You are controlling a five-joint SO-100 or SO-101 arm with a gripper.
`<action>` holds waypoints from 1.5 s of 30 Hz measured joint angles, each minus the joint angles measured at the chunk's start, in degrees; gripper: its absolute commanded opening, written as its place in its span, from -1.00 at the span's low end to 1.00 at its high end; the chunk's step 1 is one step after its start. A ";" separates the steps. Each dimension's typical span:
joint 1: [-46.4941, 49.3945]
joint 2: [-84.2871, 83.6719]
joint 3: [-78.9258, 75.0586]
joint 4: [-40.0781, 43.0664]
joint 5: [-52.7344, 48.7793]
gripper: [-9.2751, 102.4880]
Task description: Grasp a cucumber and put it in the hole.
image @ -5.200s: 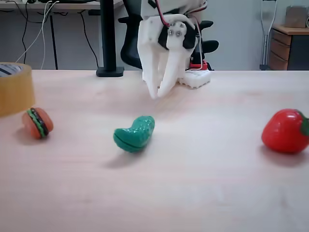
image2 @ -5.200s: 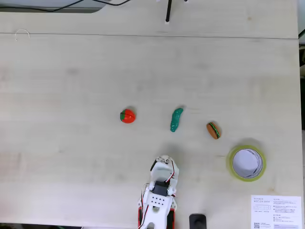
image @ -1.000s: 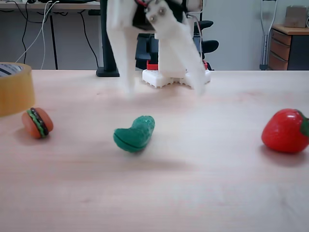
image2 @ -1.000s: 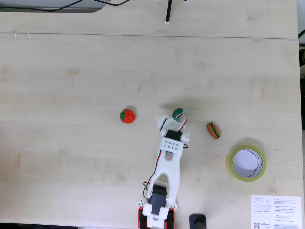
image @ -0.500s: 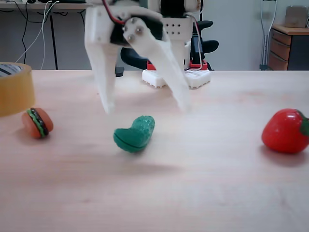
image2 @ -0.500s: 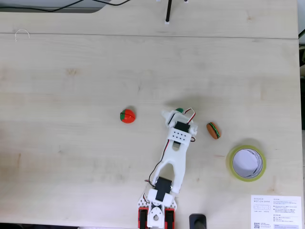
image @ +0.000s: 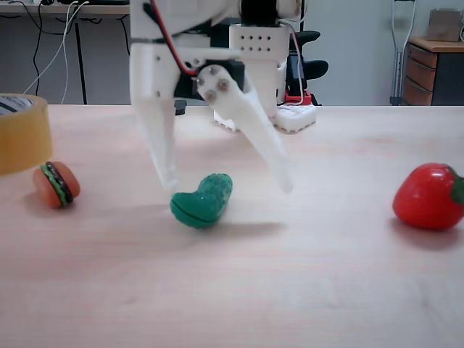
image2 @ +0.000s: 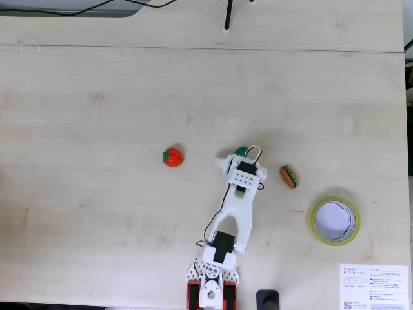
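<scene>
The dark-green bumpy cucumber (image: pixel 202 201) lies on the wooden table (image: pixel 304 290) in the low fixed view. My white gripper (image: pixel 228 185) hangs open right over it, one fingertip just left of the cucumber and the other to its right, neither touching it. In the fixed view from above, the gripper (image2: pixel 240 155) covers most of the cucumber (image2: pixel 241 151), leaving a green tip showing. The hole is the opening of the yellow tape roll (image2: pixel 334 220), standing at the right in that view and at the left edge (image: pixel 22 134) in the low view.
A small burger toy (image: pixel 56 184) sits left of the cucumber in the low view, and a red strawberry toy (image: pixel 429 196) at the right. From above, burger (image2: pixel 289 176) and strawberry (image2: pixel 172 157) flank the gripper. A printed sheet (image2: pixel 373 286) lies at the bottom right.
The gripper has come forward from near the arm's base and opened wide. Over the last second it dropped lower, its fingers now straddling the cucumber. The cucumber has not moved.
</scene>
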 measured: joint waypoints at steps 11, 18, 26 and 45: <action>0.00 -4.13 -3.87 -1.76 -0.09 -0.13; 0.00 -5.98 -5.19 -1.76 -0.26 -0.25; 0.00 -5.98 -5.19 -1.76 -0.09 -0.48; -0.09 -5.98 -5.80 -1.76 0.00 -0.72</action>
